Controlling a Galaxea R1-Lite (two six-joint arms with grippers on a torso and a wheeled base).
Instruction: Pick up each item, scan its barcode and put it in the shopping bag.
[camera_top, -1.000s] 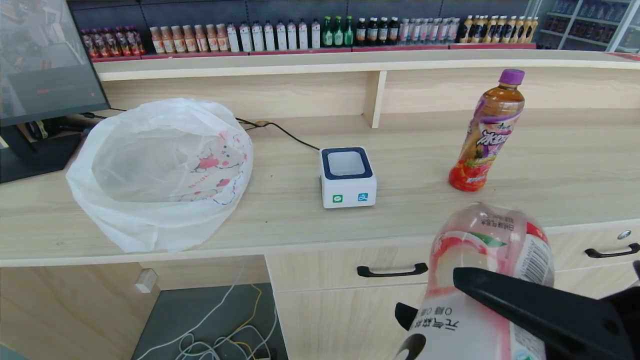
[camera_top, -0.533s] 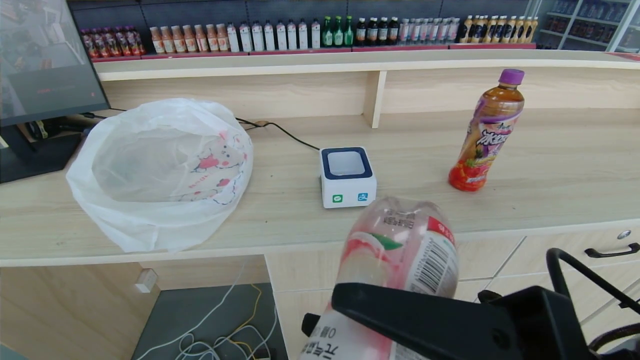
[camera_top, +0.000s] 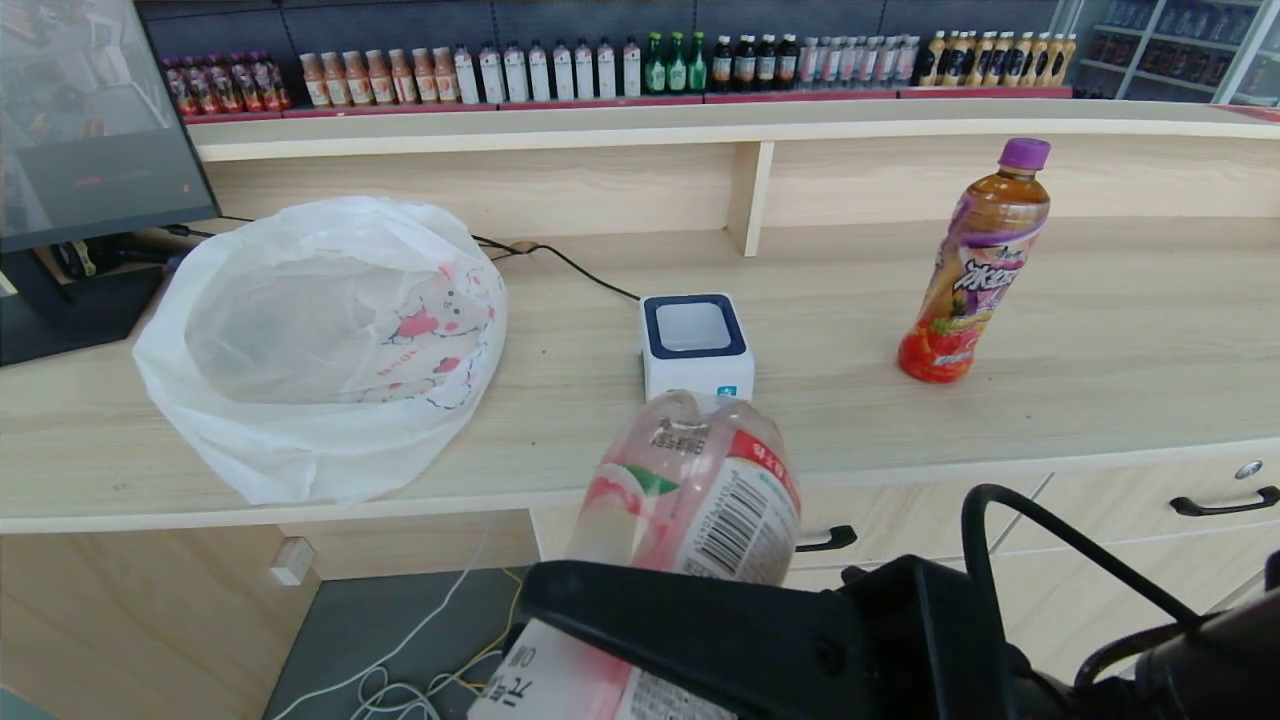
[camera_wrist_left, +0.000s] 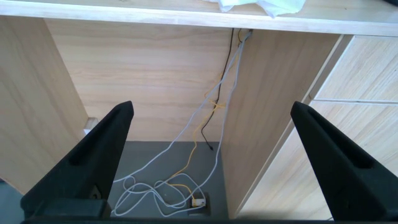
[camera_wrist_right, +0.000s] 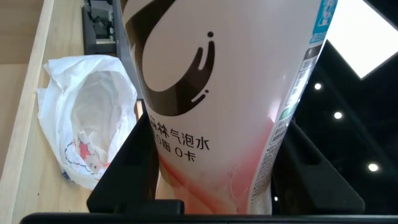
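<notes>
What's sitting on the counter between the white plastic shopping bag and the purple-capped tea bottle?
In the head view, the white box-shaped barcode scanner with its black cable sits between the shopping bag and the tea bottle.

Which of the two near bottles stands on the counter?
The purple-capped bottle, upright right of the scanner; the pink bottle is held tilted in the right gripper, off the counter.
</notes>
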